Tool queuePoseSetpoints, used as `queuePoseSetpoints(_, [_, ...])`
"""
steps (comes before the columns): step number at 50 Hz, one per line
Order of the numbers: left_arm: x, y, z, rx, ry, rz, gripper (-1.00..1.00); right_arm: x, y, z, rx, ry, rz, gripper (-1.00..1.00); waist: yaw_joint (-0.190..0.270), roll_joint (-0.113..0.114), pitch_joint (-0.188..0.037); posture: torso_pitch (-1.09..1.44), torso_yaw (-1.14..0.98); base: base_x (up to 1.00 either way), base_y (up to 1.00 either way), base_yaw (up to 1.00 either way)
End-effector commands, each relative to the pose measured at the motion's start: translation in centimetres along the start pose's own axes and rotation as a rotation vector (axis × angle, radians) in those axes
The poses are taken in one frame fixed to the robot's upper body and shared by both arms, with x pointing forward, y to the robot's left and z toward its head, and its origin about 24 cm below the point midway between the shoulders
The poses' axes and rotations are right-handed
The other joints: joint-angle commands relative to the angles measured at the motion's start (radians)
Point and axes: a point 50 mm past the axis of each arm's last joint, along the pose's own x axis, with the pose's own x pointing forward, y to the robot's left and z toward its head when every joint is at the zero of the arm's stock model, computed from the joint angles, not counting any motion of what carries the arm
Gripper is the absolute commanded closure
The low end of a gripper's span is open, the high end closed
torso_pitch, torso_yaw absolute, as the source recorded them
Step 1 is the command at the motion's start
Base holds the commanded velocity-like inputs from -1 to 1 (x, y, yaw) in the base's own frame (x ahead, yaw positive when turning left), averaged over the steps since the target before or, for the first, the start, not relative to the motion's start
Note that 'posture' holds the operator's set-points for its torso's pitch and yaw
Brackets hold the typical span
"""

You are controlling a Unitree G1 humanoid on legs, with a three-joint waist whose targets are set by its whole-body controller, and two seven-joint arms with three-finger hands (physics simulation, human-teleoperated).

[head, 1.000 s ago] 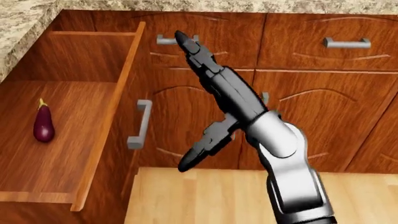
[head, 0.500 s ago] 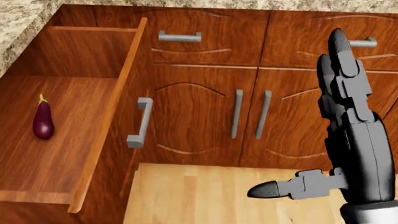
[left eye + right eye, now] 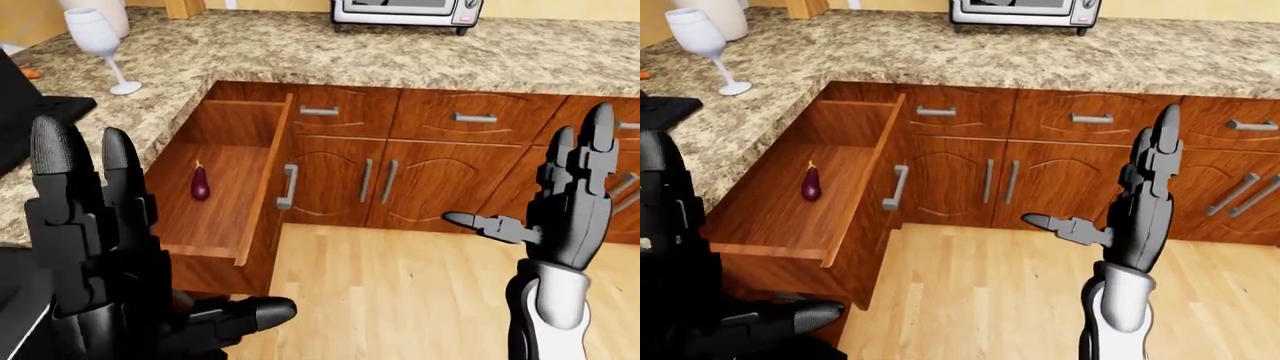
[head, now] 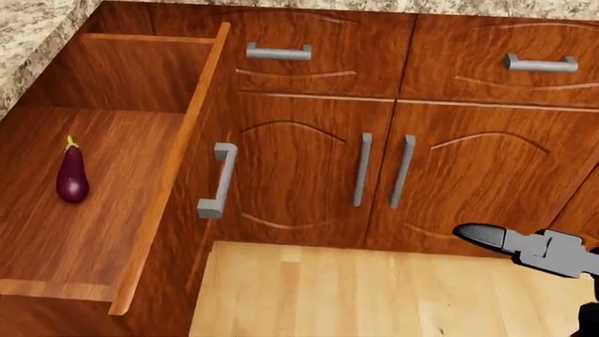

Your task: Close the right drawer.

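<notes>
The wooden drawer (image 4: 93, 232) stands pulled far out at the left of the head view. Its front panel (image 4: 178, 161) carries a grey handle (image 4: 217, 180). A purple eggplant (image 4: 72, 175) lies on the drawer's floor. My right hand (image 3: 525, 169) is raised at the right of the left-eye view, open, fingers up and thumb pointing left, well to the right of the drawer and touching nothing. Only its thumb (image 4: 482, 234) shows in the head view. My left hand (image 3: 150, 247) is open at the lower left, fingers spread upward, in front of the drawer's near corner and holding nothing.
Closed cabinet doors with grey handles (image 4: 360, 179) and two shut drawers (image 4: 278, 51) fill the wall to the right. A granite counter (image 3: 300, 52) carries a wine glass (image 3: 100, 41) and a toaster oven (image 3: 405, 9). Light wood floor (image 3: 400, 285) lies below.
In the head view my right hand swung from the middle to the right, then dropped out at the lower right, leaving only its thumb. The picture shifted slightly; the drawer stayed open.
</notes>
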Motion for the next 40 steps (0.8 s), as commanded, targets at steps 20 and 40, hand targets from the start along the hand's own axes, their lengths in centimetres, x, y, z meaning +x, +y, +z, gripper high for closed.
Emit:
queuePoseSetpoints(20, [-1.4, -2.8, -1.9, -0.099, 0.085, -0.158, -1.0, 0.4, 0.4, 1.0, 0.015, -0.072, 0.026, -1.0, 0.001, 0.0, -0.015, 0.0, 0.0, 0.0, 0.0, 0.0])
queuePoseSetpoints(40, [-3.2, -4.8, -2.2, -0.222, 0.154, -0.277, -1.0, 0.4, 0.7, 0.5, 0.016, -0.056, 0.041, -1.0, 0.003, 0.002, -0.013, 0.0, 0.0, 0.0, 0.0, 0.0])
